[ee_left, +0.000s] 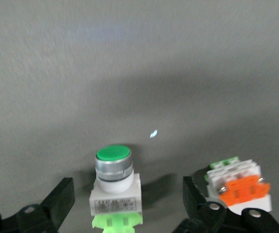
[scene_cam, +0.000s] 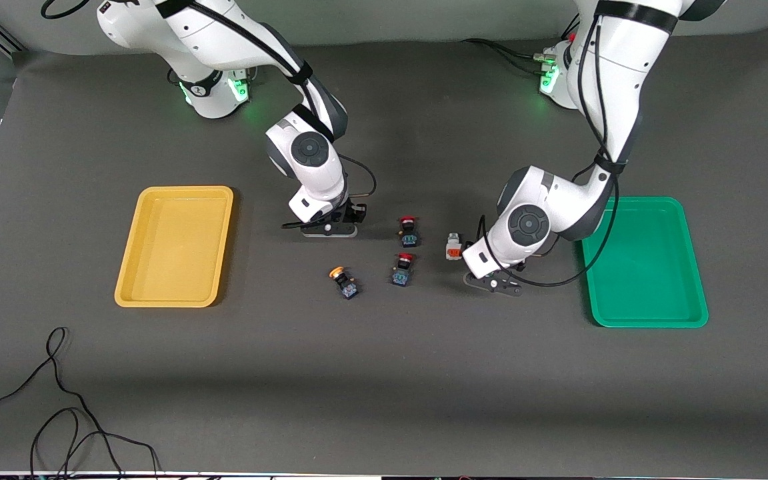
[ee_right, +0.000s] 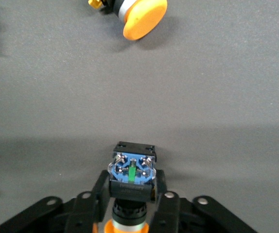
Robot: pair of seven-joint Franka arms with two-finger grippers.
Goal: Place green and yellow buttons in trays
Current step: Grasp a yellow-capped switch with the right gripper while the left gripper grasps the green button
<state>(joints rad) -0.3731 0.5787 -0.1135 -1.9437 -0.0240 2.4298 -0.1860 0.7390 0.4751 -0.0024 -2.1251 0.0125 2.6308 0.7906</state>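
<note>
The yellow-capped button [ee_right: 130,182] sits clamped between my right gripper [ee_right: 130,204] fingers, on the table between the yellow tray [scene_cam: 174,245] and the two red-capped buttons [scene_cam: 408,230]; I grip its black body just under the blue terminal block, the orange cap pointing back toward my wrist. It looks small, rigid and light, so I judge a firm squeeze on the flat body sides safer than one on the rounded cap, which could slip. A second yellow button [scene_cam: 343,281] lies on its side nearer the front camera. My left gripper [ee_left: 130,206] is spread wide around the green-capped button [ee_left: 113,182], lying on its side, not yet clasped. A white button with an orange face [ee_left: 239,187] rests just beside one finger. The green tray [scene_cam: 644,263] lies toward my left arm's end.
</note>
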